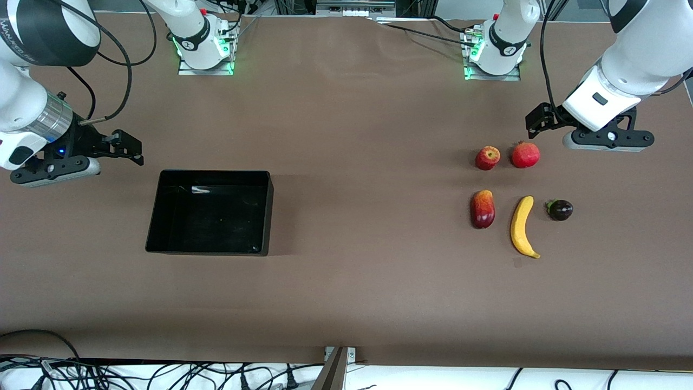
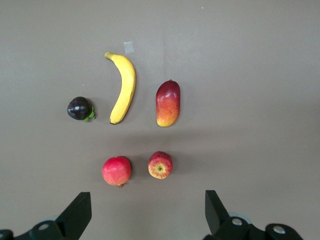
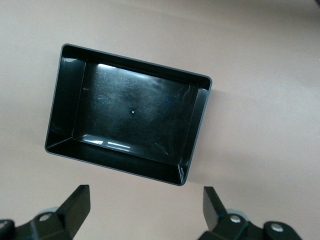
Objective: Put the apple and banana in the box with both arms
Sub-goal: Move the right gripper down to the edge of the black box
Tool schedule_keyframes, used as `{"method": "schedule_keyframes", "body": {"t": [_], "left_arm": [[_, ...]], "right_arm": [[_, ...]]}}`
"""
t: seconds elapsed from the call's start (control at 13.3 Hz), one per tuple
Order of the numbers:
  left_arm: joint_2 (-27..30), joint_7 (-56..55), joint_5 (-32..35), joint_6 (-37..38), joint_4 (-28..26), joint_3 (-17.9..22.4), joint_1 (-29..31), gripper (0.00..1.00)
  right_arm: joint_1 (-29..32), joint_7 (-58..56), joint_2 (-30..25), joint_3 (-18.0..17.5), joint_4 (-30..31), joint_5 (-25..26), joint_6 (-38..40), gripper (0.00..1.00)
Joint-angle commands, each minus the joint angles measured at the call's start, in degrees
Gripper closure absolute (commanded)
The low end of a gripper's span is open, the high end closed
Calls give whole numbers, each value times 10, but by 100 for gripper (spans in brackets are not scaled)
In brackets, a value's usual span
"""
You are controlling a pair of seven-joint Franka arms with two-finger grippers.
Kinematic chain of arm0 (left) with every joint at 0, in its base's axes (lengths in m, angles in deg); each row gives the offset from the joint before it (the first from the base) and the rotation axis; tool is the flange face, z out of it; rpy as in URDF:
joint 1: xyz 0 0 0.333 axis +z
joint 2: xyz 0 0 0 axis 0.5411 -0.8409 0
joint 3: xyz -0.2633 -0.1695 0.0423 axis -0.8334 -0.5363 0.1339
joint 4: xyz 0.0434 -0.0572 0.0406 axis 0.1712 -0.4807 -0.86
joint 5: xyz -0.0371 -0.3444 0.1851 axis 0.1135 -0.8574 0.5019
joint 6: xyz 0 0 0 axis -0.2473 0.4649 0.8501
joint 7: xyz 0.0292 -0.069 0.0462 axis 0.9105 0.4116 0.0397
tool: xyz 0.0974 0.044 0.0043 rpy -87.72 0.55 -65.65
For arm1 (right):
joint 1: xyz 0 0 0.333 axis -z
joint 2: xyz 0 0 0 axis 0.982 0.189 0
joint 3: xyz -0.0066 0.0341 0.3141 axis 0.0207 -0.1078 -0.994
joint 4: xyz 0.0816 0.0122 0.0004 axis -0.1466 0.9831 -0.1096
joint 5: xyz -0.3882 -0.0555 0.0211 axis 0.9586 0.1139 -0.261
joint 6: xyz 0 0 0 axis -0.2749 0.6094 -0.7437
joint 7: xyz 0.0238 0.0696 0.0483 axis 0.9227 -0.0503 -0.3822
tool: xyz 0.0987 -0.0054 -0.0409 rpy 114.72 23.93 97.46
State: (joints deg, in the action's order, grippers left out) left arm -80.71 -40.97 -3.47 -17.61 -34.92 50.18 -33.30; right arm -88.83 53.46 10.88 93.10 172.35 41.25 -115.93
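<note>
The small streaky red-and-yellow apple lies toward the left arm's end of the table. The curved yellow banana lies nearer the front camera than the apple. The black box stands empty toward the right arm's end. My left gripper hangs open over bare table beside the fruit, holding nothing. My right gripper hangs open over bare table beside the box, also holding nothing.
An evenly red round fruit sits beside the apple. A red-and-yellow mango-like fruit and a small dark purple fruit flank the banana. Brown table stretches between box and fruit.
</note>
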Motion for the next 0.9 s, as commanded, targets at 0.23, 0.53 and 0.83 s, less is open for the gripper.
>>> {"method": "schedule_keyframes", "body": {"t": [0.23,0.53,0.83], "left_arm": [[-15,5,-8,13,30,-2,2,0],[-14,3,-14,13,32,-12,-6,0],[-14,5,-14,13,31,-18,1,0]], "right_arm": [[11,-4,0,-10,-12,15,15,0],[16,5,22,-9,28,37,-4,0],[20,5,62,19,171,39,-211,0]]}}
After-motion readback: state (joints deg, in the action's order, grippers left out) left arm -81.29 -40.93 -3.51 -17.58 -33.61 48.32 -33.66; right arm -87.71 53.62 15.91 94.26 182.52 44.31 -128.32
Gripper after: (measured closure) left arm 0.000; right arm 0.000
